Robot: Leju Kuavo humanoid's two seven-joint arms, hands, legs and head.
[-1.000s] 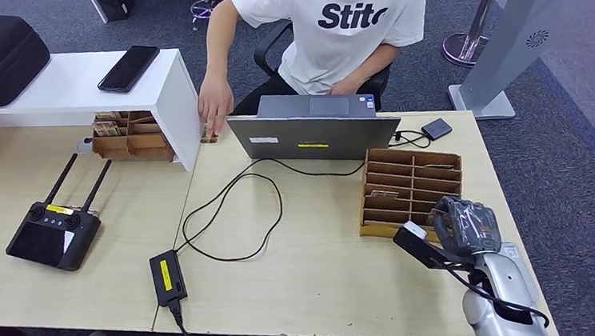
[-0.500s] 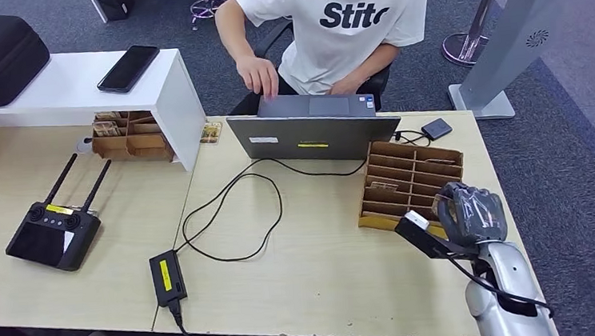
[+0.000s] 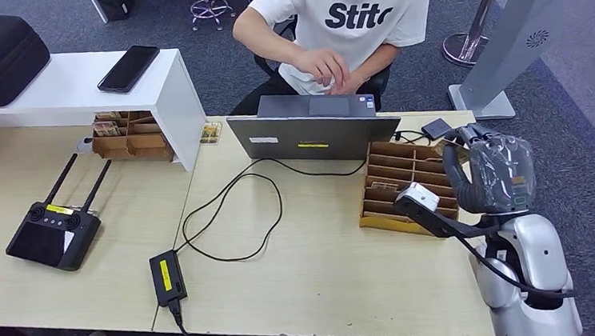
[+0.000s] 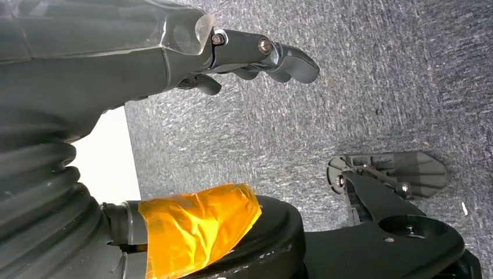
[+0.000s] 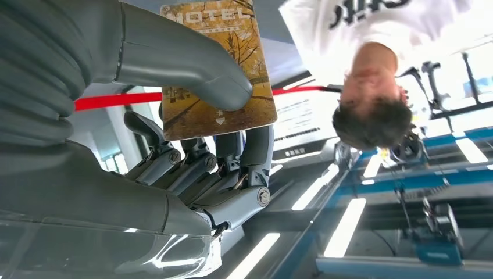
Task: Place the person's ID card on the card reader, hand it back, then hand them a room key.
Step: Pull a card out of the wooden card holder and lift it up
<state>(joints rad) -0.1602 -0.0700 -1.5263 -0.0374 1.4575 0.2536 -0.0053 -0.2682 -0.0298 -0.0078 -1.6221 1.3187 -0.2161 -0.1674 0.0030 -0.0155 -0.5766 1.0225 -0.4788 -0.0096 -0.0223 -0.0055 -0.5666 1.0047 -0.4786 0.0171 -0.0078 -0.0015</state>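
Note:
My right hand [image 3: 493, 173] is raised over the table's right side, above the cardboard organiser [image 3: 411, 180], its back toward me. In the right wrist view that hand [image 5: 192, 174] pinches a golden-brown room key card [image 5: 232, 35] marked HOTEL between thumb and fingers, pointing toward the seated person [image 5: 372, 110]. The person [image 3: 347, 20] in a white T-shirt sits behind the laptop [image 3: 313, 133], both hands together at the chest. A small dark card reader [image 3: 436, 129] lies at the table's far right. A tan card [image 3: 211, 132] lies by the white shelf. My left hand [image 4: 174, 52] hangs over the carpet, holding nothing.
A black cable [image 3: 234, 213] loops across the table's middle to a power brick [image 3: 167, 277]. A remote controller [image 3: 53, 232] lies at the left. The white shelf [image 3: 79, 89] carries a phone [image 3: 128, 68] and covers a second cardboard organiser [image 3: 127, 137]. A grey stand [image 3: 508, 31] rises at the far right.
My right hand has risen from the table's near right edge and moved toward the person with the key card. The person's hand left the tan card and drew back to the chest.

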